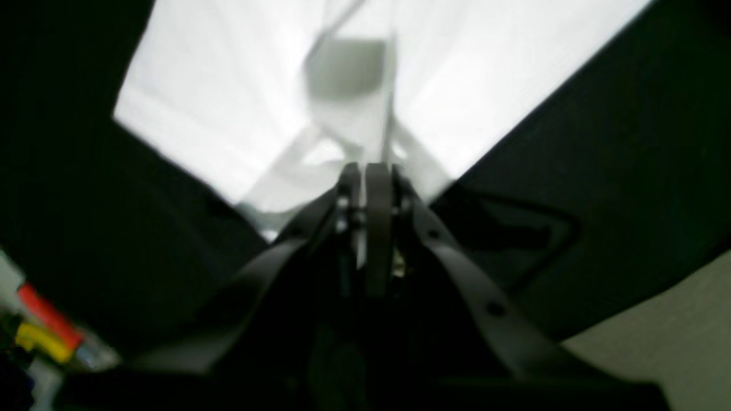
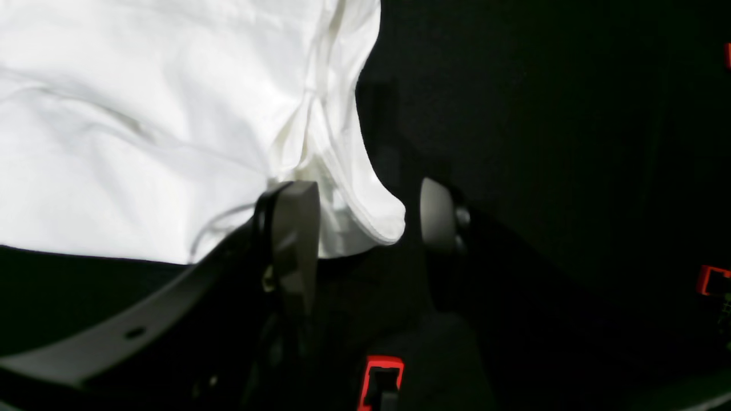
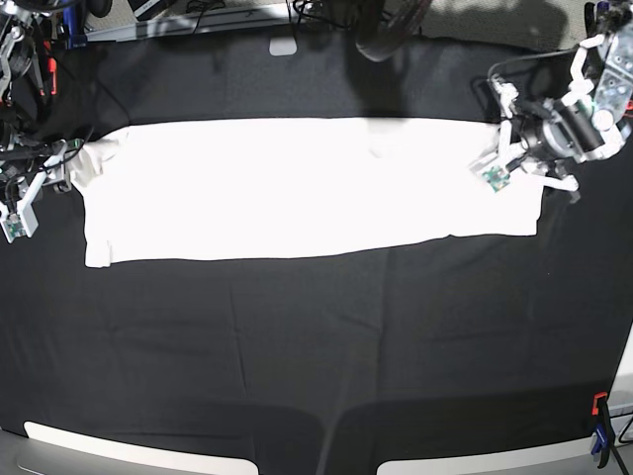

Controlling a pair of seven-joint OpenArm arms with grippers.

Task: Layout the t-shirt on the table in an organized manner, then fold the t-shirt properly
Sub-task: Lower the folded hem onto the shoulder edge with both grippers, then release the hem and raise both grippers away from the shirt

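The white t-shirt point(image 3: 307, 188) lies spread as a long band across the far half of the black cloth table point(image 3: 316, 346), plain side up. At the shirt's right end, my left gripper point(image 3: 497, 161) is shut on the shirt's edge. In the left wrist view the t-shirt point(image 1: 228, 103) rises in a small tent to the closed left gripper point(image 1: 371, 171). At the shirt's left end, my right gripper point(image 2: 365, 220) stands open. Its two fingers point(image 2: 294, 228) straddle a hemmed fold of the t-shirt point(image 2: 114, 142) without closing on it.
Red clamps point(image 2: 380, 371) sit near the right gripper, and a blue and red clamp point(image 3: 598, 435) marks the front right table edge. Cables and gear point(image 3: 218, 15) line the back edge. Wide bare black cloth lies in front of the shirt.
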